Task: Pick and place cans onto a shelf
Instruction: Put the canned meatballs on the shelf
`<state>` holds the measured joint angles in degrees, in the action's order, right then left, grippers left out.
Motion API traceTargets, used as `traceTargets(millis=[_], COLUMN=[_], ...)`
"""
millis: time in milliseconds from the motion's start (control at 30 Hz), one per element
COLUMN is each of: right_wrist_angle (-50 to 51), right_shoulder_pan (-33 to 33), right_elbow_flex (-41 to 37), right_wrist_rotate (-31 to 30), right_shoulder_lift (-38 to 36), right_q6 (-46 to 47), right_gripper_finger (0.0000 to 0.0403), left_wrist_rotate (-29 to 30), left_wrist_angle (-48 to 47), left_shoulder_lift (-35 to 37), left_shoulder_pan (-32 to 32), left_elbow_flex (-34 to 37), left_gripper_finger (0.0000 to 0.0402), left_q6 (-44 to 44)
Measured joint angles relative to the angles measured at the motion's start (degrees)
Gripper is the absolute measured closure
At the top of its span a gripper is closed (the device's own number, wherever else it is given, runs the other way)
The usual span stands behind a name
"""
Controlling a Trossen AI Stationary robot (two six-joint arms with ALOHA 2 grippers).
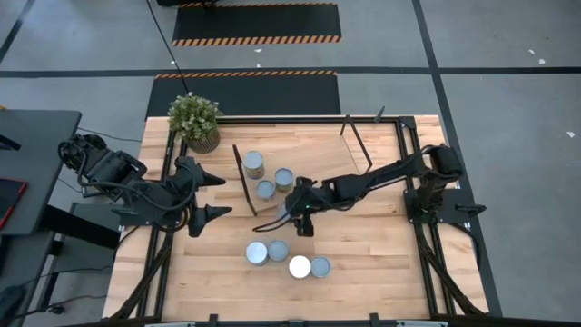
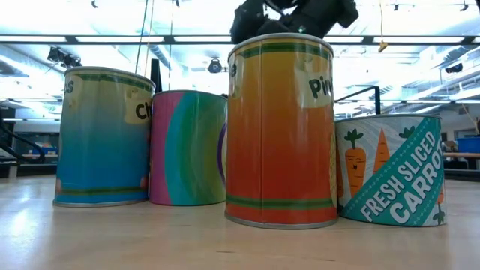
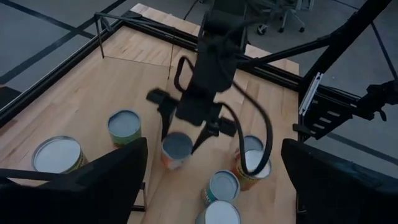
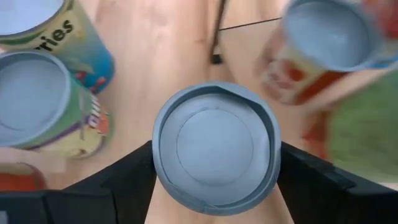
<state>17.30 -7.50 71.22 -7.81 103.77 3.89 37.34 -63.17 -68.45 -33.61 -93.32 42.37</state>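
Worktop (image 1: 363,263): carries cans, shelf, plant and both arms.
Plant (image 1: 195,121): far left corner, just left of the shelf.
Shelf (image 1: 309,154): far middle of the worktop.
Cans on shelf (image 1: 253,164): three together at its left end.
Near group of cans (image 1: 257,253): four in a cluster at the near middle.
Held can (image 3: 176,149): between shelf and near group, within the right gripper (image 1: 292,212).
Left gripper (image 1: 213,194): left of the shelf's end.
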Motion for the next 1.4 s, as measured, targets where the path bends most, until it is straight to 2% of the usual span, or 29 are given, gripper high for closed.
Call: traceTargets(millis=[267, 767, 1167, 1400], right_wrist_angle=[2.9, 0.9, -1.2, -0.5], right_shoulder_pan=[3.9, 13.2, 14.4, 12.0], right_elbow_flex=[0.0, 0.0, 0.0, 0.0], right_wrist_rotate=[-1.1, 4.1, 4.6, 6.1], right_shoulder_lift=[-2.1, -1.9, -1.8, -1.6], right_q6=[-5.2, -13.0, -14.0, -12.6], right_gripper_finger=[0.0102, 0.0101, 0.0101, 0.0101], left_wrist_rotate=[0.1, 1.7, 3.1, 3.1], left_wrist_angle=[-1.1, -1.1, -1.2, -1.2], left_shoulder_lift=[0.0, 0.0, 0.0, 0.0], left_shoulder_pan=[0.0, 0.1, 0.1, 0.1], left_elbow_flex=[0.0, 0.0, 0.0, 0.0], left_gripper_finger=[0.0026, 0.0026, 0.0026, 0.0026], left_q6=[0.1, 0.7, 0.8, 1.2])
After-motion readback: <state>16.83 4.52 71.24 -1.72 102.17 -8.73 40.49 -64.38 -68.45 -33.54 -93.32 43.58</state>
